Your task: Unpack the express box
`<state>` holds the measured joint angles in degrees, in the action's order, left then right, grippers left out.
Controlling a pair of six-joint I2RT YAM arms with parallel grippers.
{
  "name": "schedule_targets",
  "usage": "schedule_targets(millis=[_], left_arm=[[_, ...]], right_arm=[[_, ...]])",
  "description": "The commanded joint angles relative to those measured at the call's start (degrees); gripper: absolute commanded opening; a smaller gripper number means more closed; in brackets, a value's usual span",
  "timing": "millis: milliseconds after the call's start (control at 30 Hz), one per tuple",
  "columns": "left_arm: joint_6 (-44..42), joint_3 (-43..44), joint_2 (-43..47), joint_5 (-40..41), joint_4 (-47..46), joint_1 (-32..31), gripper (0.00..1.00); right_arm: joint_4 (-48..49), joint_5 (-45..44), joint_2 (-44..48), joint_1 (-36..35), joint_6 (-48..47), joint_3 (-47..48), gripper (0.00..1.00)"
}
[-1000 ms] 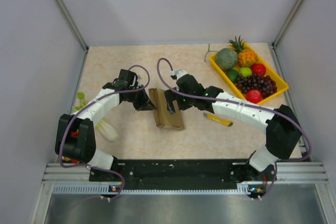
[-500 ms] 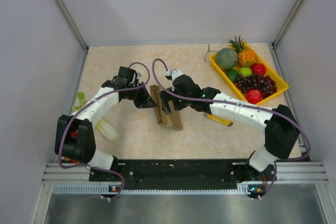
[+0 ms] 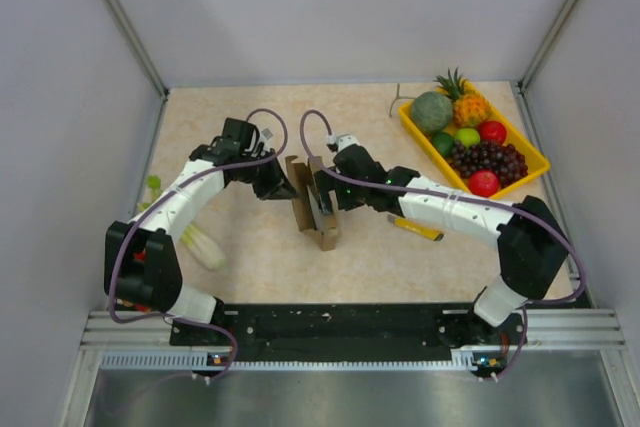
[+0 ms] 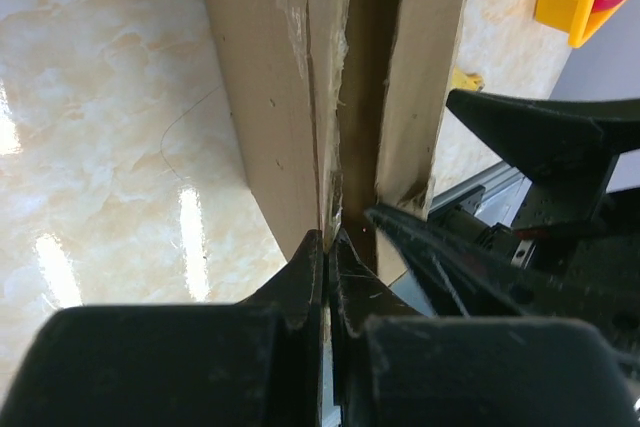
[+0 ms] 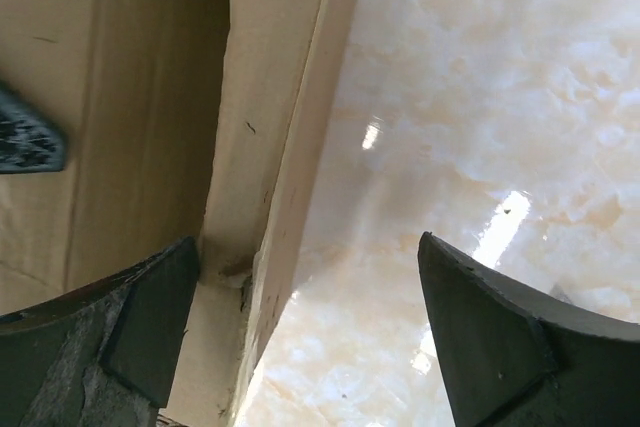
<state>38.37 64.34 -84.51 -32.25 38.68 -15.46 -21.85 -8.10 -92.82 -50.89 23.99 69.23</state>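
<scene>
Two tools mid-frame: my left tool [image 4: 325, 247] pinches a flap of the express box [image 3: 322, 230], my right tool [image 5: 307, 247] gapes open; a hard pull could tear cardboard.

What the express box [image 3: 303, 209] holds cannot be seen.

The express box [image 3: 300, 197] is plain brown, the table [image 3: 200, 117] beige and marbled, the tray [image 3: 519, 180] yellow.
</scene>
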Motion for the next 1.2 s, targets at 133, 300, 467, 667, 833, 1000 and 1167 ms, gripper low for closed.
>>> schedule_targets(millis=[133, 300, 467, 667, 833, 1000, 1167], left_arm=[[-5.05, 6.94, 2.16, -5.28, 3.68, -0.09, 0.00], [-5.67, 7.91, 1.89, -7.30, 4.39, -0.09, 0.00], [-7.08, 7.56, 1.63, -7.39, 5.09, -0.01, 0.00], [-8.57, 6.33, 2.86, -7.04, 4.92, 0.08, 0.00], [-9.89, 2.82, 3.82, -8.17, 3.69, 1.22, 0.02], [-11.12, -3.06, 6.20, -8.80, 1.93, 2.89, 0.13], [-12.70, -7.29, 8.39, -7.92, 3.25, 6.05, 0.20]], right_arm=[[0.22, -2.89, 5.45, 3.61, 3.87, -3.14, 0.87], [-0.04, -4.73, 6.42, 3.78, 4.05, -3.23, 0.87], [-0.57, -5.35, 5.37, 3.87, 4.49, -3.31, 0.87], [-0.65, -5.44, 2.82, 4.40, 5.10, -4.54, 0.82], [-0.57, -3.77, 0.27, 5.01, 5.28, -5.51, 0.65], [1.45, 1.58, -0.52, 4.93, 3.61, -5.16, 0.57], [1.54, 4.58, -2.98, 3.53, 3.96, -3.06, 0.53]])
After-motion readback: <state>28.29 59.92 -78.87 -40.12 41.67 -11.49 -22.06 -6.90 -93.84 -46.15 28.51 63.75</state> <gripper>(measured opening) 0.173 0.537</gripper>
